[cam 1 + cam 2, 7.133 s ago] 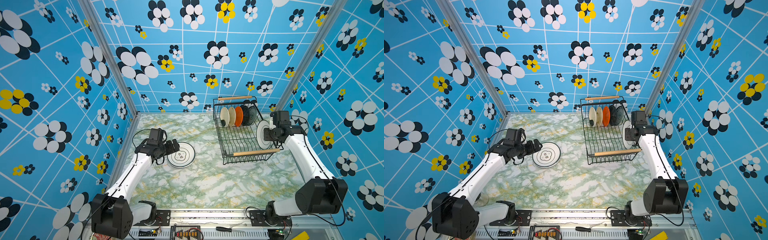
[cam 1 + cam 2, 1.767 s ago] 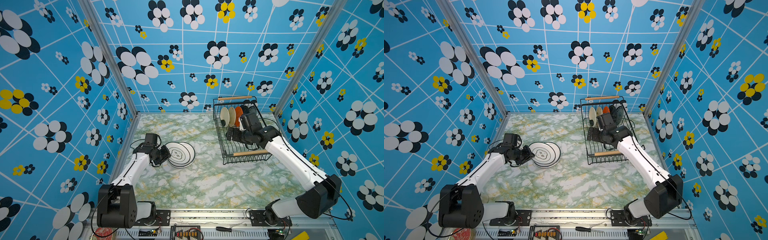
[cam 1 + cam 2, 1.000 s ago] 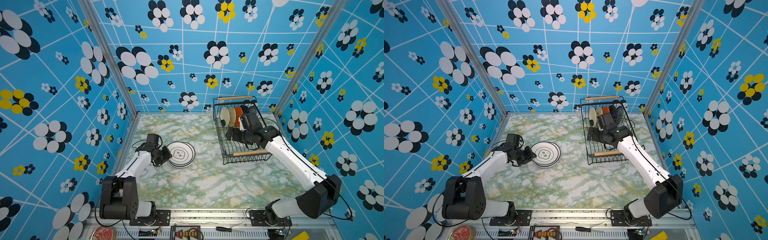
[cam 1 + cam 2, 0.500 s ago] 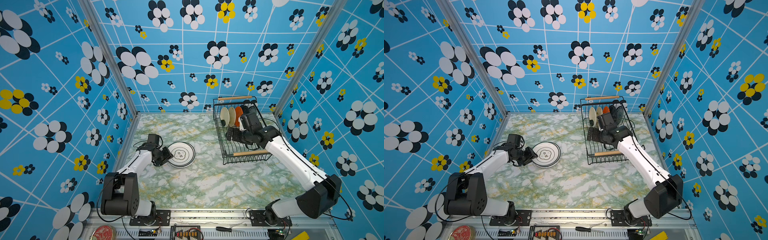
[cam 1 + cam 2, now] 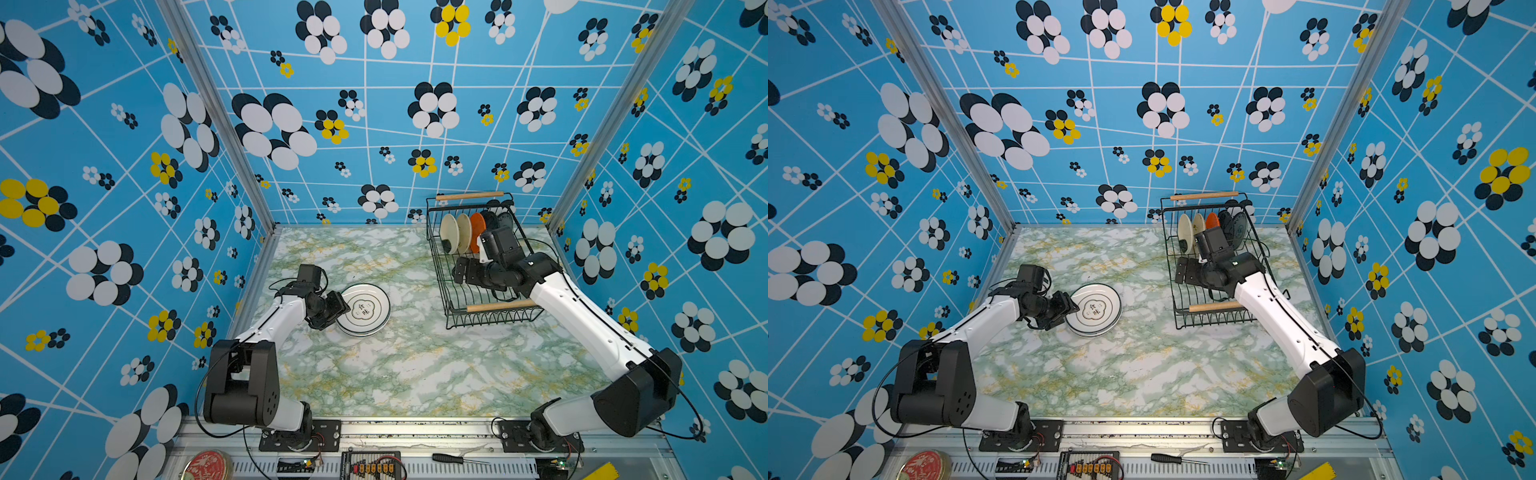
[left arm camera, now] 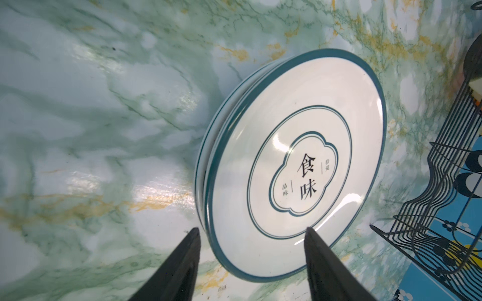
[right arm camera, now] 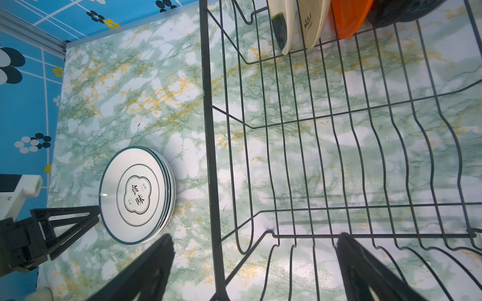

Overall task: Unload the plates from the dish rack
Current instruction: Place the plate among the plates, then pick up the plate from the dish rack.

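Stacked round white teal-rimmed emblem plates point(image 5: 365, 309) lie flat at the tips of the left pincer point(image 5: 341, 308). The black wire dish rack with wooden handles point(image 5: 490, 322) sits under the right pincer point(image 5: 460, 270), small cream, orange and dark plates point(image 5: 457, 232) upright beyond.

plate stack point(image 5: 363, 309) flat on table point(image 5: 415, 365) | dish rack point(image 5: 490, 321): small plates point(image 5: 449, 233) upright, far end

Several plates point(image 5: 449, 232); one dish rack point(image 5: 494, 307)

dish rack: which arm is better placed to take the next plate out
Right. The right gripper hangs open over the dish rack, near the upright plates; the left gripper is off at the stacked plates on the table.
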Controlling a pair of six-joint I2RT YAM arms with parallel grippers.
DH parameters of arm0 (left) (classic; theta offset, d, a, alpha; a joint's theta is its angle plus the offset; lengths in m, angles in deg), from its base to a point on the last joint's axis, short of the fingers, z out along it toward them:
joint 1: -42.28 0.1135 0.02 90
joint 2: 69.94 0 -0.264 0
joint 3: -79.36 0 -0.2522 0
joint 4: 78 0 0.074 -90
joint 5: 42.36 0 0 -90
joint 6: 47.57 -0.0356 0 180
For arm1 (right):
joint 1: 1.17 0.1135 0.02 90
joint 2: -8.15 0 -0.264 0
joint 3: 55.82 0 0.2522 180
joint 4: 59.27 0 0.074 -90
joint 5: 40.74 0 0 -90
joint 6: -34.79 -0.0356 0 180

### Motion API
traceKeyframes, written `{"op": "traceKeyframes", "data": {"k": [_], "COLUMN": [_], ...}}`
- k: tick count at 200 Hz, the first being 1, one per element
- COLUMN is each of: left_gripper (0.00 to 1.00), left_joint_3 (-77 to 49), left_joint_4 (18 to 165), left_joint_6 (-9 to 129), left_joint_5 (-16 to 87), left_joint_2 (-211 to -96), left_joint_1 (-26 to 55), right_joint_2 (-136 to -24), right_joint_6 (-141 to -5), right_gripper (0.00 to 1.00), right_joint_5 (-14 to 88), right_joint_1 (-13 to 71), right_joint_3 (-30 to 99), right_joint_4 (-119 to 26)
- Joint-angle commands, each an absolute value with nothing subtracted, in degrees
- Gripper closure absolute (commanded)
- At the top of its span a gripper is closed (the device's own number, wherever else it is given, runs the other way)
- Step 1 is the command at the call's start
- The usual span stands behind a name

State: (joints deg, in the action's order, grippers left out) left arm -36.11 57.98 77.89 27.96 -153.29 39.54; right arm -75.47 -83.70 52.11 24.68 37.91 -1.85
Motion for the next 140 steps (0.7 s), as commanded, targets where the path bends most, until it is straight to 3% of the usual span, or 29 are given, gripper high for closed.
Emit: {"op": "traceKeyframes", "data": {"k": [1, 62, 122, 134, 140], "left_gripper": [0.31, 0.24, 0.15, 0.10, 0.00], "left_joint_3": [-33.7, -31.3, -29.8, -29.7, -29.6], "left_joint_4": [53.5, 50.9, 50.8, 51.0, 51.2], "left_joint_6": [75.6, 71.7, 69.0, 68.8, 68.8], "left_joint_5": [30.3, 30.7, 30.4, 30.3, 30.2], "left_joint_2": [-149.2, -142.3, -139.8, -139.4, -139.1], "left_joint_1": [39.3, 40.4, 40.8, 40.9, 40.8], "right_joint_2": [-76.2, -81.9, -85.2, -85.4, -85.6], "right_joint_6": [-80.6, -74.1, -68.3, -67.8, -67.3], "right_gripper": [0.01, 0.01, 0.01, 0.01, 0.01], "right_joint_5": [54.3, 54.1, 61.2, 62.9, 63.3], "right_joint_1": [24.1, 20.3, 19.5, 19.5, 19.5], "right_joint_3": [40.3, 46.3, 47.1, 46.3, 45.9], "right_joint_4": [2.1, 1.5, -8.2, -11.3, -12.7]}}
